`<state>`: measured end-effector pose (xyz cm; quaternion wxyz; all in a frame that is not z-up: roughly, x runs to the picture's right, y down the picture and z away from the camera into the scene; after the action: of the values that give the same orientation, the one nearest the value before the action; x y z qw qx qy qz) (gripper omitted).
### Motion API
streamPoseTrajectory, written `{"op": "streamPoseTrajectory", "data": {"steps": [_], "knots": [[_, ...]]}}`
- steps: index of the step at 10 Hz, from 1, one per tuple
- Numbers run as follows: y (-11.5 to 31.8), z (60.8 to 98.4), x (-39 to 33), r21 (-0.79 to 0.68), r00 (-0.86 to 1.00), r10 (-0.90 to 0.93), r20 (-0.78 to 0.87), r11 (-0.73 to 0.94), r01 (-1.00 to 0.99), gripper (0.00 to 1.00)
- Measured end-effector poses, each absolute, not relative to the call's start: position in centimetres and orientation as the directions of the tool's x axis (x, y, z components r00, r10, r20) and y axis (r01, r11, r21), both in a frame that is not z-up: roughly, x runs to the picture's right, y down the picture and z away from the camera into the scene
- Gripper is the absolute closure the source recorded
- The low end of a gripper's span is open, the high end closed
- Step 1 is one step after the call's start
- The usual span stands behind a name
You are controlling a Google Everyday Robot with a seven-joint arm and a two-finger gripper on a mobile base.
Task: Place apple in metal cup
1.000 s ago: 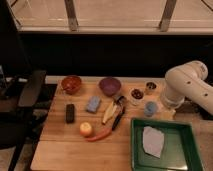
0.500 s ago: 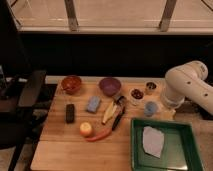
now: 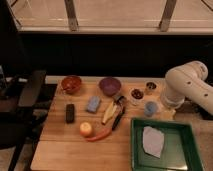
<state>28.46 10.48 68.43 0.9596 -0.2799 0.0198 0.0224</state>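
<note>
At the right edge of the wooden table (image 3: 60, 155), my gripper (image 3: 169, 101) is hanging at the low end of my white arm, just right of the light blue cup (image 3: 150, 108). Whether it is spread or pressed together I cannot tell from this angle; the apple (image 3: 86, 129) is certainly not in it.

The apple is sitting on the near-left part of the table, with the carrot (image 3: 100, 135) lying right against it or just beside it on its near-right side, and the banana (image 3: 108, 112) a little farther off to the right. The metal cup (image 3: 150, 87) is standing at the far right, just right of the glass with dark red contents (image 3: 136, 95). Apple and cup are well apart, so I am facing a long reach leftward first.

I am judging the apple to be firm, fairly light and smooth-skinned, so it is likely to roll or squirt out under an off-centre pinch. I am planning to come down from above and close across its widest middle, on a line that clears the carrot. The cup looks small and light; I am expecting a snug fit and a risk of tipping it.
</note>
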Motion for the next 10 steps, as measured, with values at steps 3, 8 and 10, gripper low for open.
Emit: {"op": "streamPoseTrajectory", "data": {"steps": [3,8,10], "knots": [[10.48,68.43,28.47,-0.536,0.998,0.032,-0.051,0.842,-0.054,0.35],[10.48,68.43,28.46,-0.536,0.998,0.032,-0.051,0.842,-0.054,0.35],[10.55,68.29,28.27,-0.537,0.999,0.006,-0.04,0.843,-0.026,0.35]]}}
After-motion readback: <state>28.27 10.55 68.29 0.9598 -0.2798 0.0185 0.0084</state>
